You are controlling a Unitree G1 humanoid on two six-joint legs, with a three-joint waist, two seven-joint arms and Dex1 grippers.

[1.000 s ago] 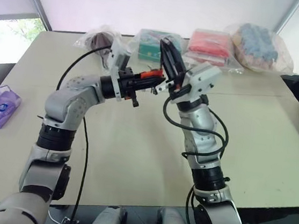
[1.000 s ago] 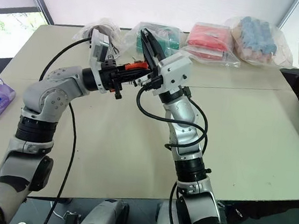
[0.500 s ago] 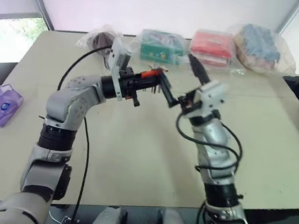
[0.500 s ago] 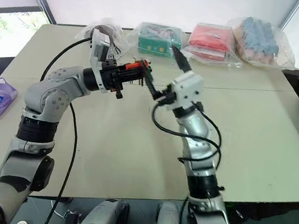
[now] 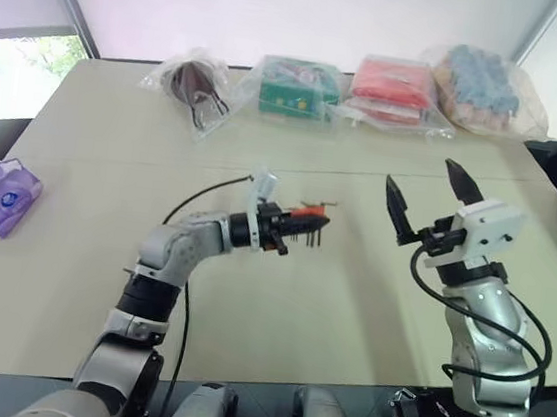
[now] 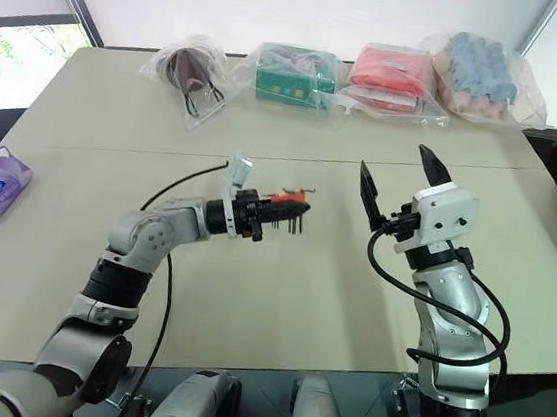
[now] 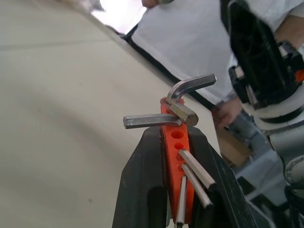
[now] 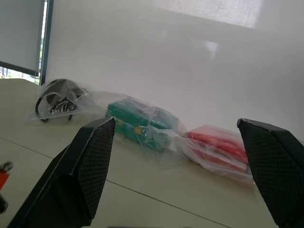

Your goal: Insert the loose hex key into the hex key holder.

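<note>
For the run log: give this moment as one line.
left hand: shut on holder, above table | right hand: open, empty | keys in holder

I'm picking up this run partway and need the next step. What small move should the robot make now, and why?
Probably lower the left gripper to set the hex key holder on the table. Its fingers are shut on the orange-red block, the topmost hex key looks seated in it, and the right gripper stands open and empty, well apart to the side.
</note>
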